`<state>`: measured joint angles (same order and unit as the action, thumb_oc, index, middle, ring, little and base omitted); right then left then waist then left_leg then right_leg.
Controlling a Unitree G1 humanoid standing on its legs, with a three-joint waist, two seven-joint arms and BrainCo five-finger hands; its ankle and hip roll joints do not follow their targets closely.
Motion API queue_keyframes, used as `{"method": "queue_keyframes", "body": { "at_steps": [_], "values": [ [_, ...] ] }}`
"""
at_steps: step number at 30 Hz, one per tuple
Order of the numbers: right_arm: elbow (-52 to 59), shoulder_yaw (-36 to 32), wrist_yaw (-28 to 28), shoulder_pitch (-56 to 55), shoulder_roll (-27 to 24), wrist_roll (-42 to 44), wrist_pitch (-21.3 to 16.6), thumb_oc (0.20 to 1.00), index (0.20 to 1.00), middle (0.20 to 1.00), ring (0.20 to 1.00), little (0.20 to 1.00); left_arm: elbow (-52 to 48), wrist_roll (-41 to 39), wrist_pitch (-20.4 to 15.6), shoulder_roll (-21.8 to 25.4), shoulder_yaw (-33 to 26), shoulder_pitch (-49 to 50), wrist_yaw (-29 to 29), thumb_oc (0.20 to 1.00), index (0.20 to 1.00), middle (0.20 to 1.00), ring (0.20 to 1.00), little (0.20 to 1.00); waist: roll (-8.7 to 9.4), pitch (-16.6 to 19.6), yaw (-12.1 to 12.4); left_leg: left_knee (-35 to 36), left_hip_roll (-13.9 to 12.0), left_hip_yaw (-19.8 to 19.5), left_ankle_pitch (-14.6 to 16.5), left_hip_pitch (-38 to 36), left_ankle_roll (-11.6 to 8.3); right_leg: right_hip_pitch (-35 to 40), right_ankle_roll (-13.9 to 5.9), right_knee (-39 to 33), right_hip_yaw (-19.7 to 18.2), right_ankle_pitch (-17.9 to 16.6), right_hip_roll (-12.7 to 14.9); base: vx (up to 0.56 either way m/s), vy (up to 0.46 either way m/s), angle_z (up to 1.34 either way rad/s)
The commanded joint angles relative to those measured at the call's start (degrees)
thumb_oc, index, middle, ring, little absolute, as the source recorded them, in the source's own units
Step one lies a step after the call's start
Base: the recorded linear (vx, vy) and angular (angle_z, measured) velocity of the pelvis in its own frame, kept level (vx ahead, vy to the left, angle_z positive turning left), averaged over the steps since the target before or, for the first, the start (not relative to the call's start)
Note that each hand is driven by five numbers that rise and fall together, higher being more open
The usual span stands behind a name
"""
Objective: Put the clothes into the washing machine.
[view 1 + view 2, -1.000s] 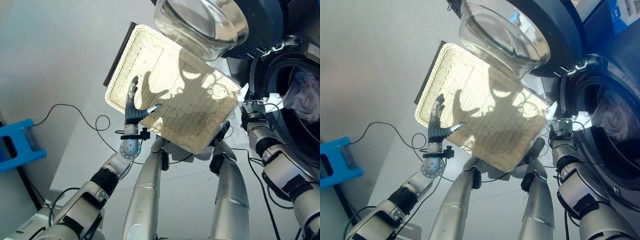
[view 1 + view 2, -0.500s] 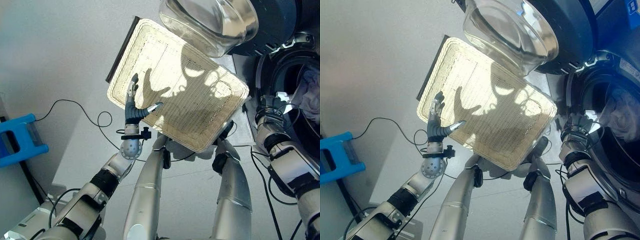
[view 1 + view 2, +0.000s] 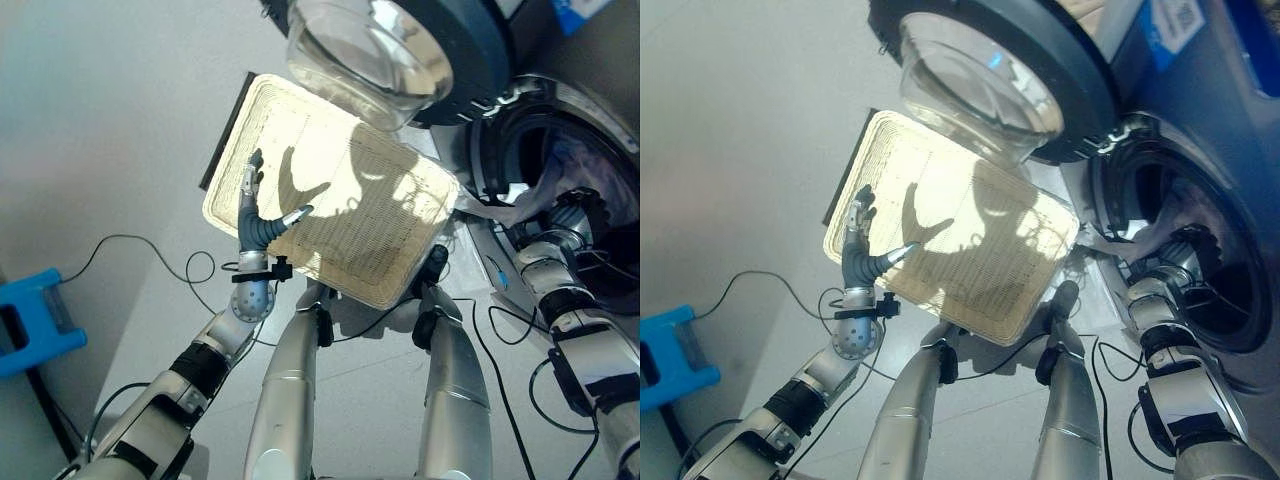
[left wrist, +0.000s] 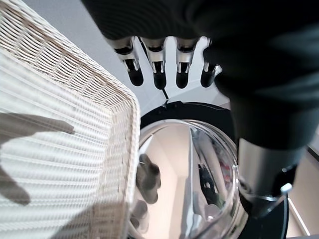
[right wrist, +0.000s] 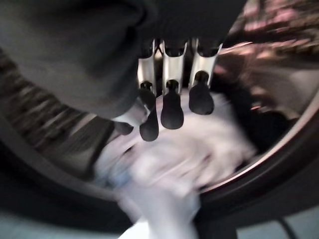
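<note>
**Last of the laundry hangs at the drum's mouth**

Left eye view: the right hand [image 3: 578, 212] reaches into the washing machine [image 3: 560, 130], where pale clothes [image 3: 505, 210] spill over the rim just beside it. The left hand [image 3: 256, 212] is raised with fingers straight and spread, holding nothing, over the near edge of the wicker basket [image 3: 300, 150], which looks emptied.

Right eye view: the same scene; the open glass door [image 3: 975, 85] hangs above the basket, beyond the left hand.

Left wrist view: the left hand's fingers extend straight, with basket rim and door glass past them.

Right wrist view: the right hand's fingers curve down towards the bundled white cloth in the opening, tips on or just above it; whether they grip it cannot be told, since the cloth is blurred.

The clothes look light, soft and limp, likely to sag and trail. A hold on the bunched middle, not the dangling edge, would probably serve best. The drum's depth is in shadow.
</note>
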<state>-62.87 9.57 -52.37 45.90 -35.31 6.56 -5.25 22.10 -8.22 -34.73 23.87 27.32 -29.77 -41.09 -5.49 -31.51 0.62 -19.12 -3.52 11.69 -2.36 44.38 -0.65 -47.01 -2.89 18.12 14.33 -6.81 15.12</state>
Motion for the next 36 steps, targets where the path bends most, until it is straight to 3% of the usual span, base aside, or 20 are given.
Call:
{"method": "queue_keyframes", "body": {
  "at_steps": [1,5,7,9,10,13,14,15,18,20,21,23,24,28,36],
  "values": [
    [2.52,-1.89,-2.34,-2.08,-3.71,8.62,-6.35,0.2,0.2,0.2,0.2,0.2,-2.88,-1.48,-2.56,-0.76,-2.23,1.61,-0.06,1.0,1.0,1.0,1.0,1.0,-1.55,1.72,0.47,0.99,-0.08,3.9,4.63,-3.38,-2.65,0.37,-5.46,6.2,2.97,4.68,-0.84,0.01,-0.002,-0.24],
    [4.3,-5.37,-1.78,-3.24,-2.97,14.82,-8.11,0.2,0.2,0.2,0.2,0.2,-2.61,-2.52,-2.07,-0.24,-2.71,1.51,0.73,1.0,1.0,1.0,1.0,1.0,-0.86,1.72,0.24,0.82,-0.18,4.07,5.12,-4.61,-2.47,1.81,-5.27,6.15,3.04,5.17,-1.16,0.02,-0.007,-0.19],
    [4.07,-8.11,1.16,-3.4,-2.28,25.44,-10.68,0.2,0.2,0.2,0.2,0.2,-2.27,-3.18,-1.67,0.17,-2.74,1.39,1.44,1.0,1.0,1.0,1.0,1.0,-0.47,1.72,0.21,0.56,-0.26,4.0,5.48,-5.42,-2.5,2.88,-5.08,6.18,3.03,5.6,-1.37,0.04,-0.02,-0.04],
    [4.07,-8.11,1.16,-3.4,-2.28,25.44,-10.68,0.2,0.2,0.2,0.2,0.2,-2.27,-3.18,-1.67,0.17,-2.74,1.39,1.44,1.0,1.0,1.0,1.0,1.0,-0.47,1.72,0.21,0.56,-0.26,4.0,5.48,-5.42,-2.5,2.88,-5.08,6.18,3.03,5.6,-1.37,0.01,-0.006,-0.02],
    [3.45,-9.28,3.21,-3.28,-1.94,31.43,-12.22,0.2,0.2,0.2,0.2,0.2,-2.17,-3.29,-1.52,0.14,-2.81,1.36,1.85,1.0,1.0,1.0,1.0,1.0,-0.41,1.72,0.32,0.49,-0.25,3.98,5.6,-5.66,-2.51,3.2,-5.02,6.19,3.11,5.74,-1.39,0.01,-0.013,-0.04],
    [3.45,-9.28,3.21,-3.28,-1.94,31.43,-12.22,0.2,0.2,0.2,0.2,0.2,-2.17,-3.29,-1.52,0.14,-2.81,1.36,1.85,1.0,1.0,1.0,1.0,1.0,-0.41,1.72,0.32,0.49,-0.25,3.98,5.6,-5.66,-2.51,3.2,-5.02,6.19,3.11,5.74,-1.39,0.02,-0.017,-0.01],
    [1.23,-14.83,15.1,-3.09,0.0,55.39,-17.03,0.2,0.2,0.2,0.2,0.2,-1.32,-4.03,-1.4,0.15,-2.56,0.89,2.89,1.0,1.0,1.0,1.0,1.0,-0.28,1.72,0.6,0.31,-0.03,3.68,5.89,-6.22,-2.6,4.14,-4.79,6.18,3.46,6.07,-1.4,0.08,-0.08,0.0],
    [0.14,-18.24,23.47,-1.71,2.23,71.81,-19.1,0.2,0.2,0.2,0.2,0.2,-0.66,-4.47,-0.51,-0.16,-1.6,-0.2,3.47,1.0,1.0,1.0,1.0,1.0,-0.39,1.72,0.95,-0.26,0.29,3.27,6.26,-6.36,-2.64,4.61,-4.53,6.58,3.7,6.41,-1.21,0.08,-0.099,0.0],
    [0.85,-18.92,25.89,-0.13,3.34,75.83,-21.09,0.2,0.2,0.2,0.2,0.2,-0.54,-4.82,0.62,-0.31,-0.65,-1.4,3.47,1.0,1.0,1.0,1.0,1.0,-0.42,1.72,1.06,-0.61,0.55,3.05,6.36,-6.4,-2.73,5.01,-4.41,6.47,3.89,6.32,-1.06,0.03,-0.051,-0.05],
    [1.74,-18.13,26.45,1.06,3.63,70.23,-22.11,0.2,0.2,0.2,0.2,0.2,-0.79,-4.89,1.33,-0.4,0.1,-1.93,3.01,1.0,1.0,1.0,1.0,1.0,-0.48,1.72,1.16,-0.83,0.75,2.7,6.43,-6.42,-2.72,5.23,-4.28,6.53,3.96,6.32,-1.08,0.0,0.0,0.0],
    [3.03,-16.48,24.56,1.84,3.89,60.29,-20.86,0.2,0.2,0.2,0.2,0.2,-0.91,-5.02,1.89,-0.45,0.11,-2.14,2.93,1.0,1.0,1.0,1.0,1.0,-0.46,1.72,1.19,-1.07,0.84,2.43,6.47,-6.31,-2.77,5.28,-4.2,6.72,3.95,6.43,-1.13,0.0,0.0,0.0],
    [4.05,-14.62,22.75,2.4,3.83,50.57,-17.63,0.2,0.2,0.2,0.2,0.2,-0.95,-5.16,2.19,-0.51,-0.32,-2.26,3.13,1.0,1.0,1.0,1.0,1.0,-0.37,1.72,1.13,-1.3,0.88,2.37,6.46,-6.04,-2.82,5.1,-4.1,6.82,3.95,6.47,-1.21,0.0,0.0,0.0],
    [5.94,-10.43,20.65,2.93,3.12,37.5,-11.82,1.0,1.0,1.0,1.0,1.0,-1.37,-5.09,2.75,-0.48,-0.99,-2.37,3.46,1.0,1.0,1.0,1.0,1.0,-0.16,1.72,0.98,-1.37,0.78,2.52,6.12,-5.53,-2.86,4.7,-3.9,6.68,3.96,6.34,-1.32,0.0,0.0,0.0],
    [6.79,-3.41,23.15,1.63,0.72,21.8,-5.29,1.0,1.0,1.0,1.0,1.0,-1.02,-5.07,1.6,0.0,-2.56,-0.91,5.03,1.0,1.0,1.0,1.0,1.0,0.25,1.72,0.89,-0.98,0.35,2.98,5.41,-5.22,-2.82,4.28,-3.68,6.52,4.14,6.24,-1.59,0.0,0.0,0.0],
    [-1.07,7.83,21.25,2.62,-3.35,-9.3,-0.58,1.0,1.0,1.0,1.0,1.0,0.17,-4.31,-1.59,0.7,-2.27,0.31,6.11,1.0,1.0,1.0,1.0,1.0,0.19,1.72,1.7,-1.15,-0.2,2.99,4.82,-3.71,-2.79,3.16,-3.97,6.3,4.94,5.79,-1.26,-0.01,-0.042,0.02]
  ]
}}
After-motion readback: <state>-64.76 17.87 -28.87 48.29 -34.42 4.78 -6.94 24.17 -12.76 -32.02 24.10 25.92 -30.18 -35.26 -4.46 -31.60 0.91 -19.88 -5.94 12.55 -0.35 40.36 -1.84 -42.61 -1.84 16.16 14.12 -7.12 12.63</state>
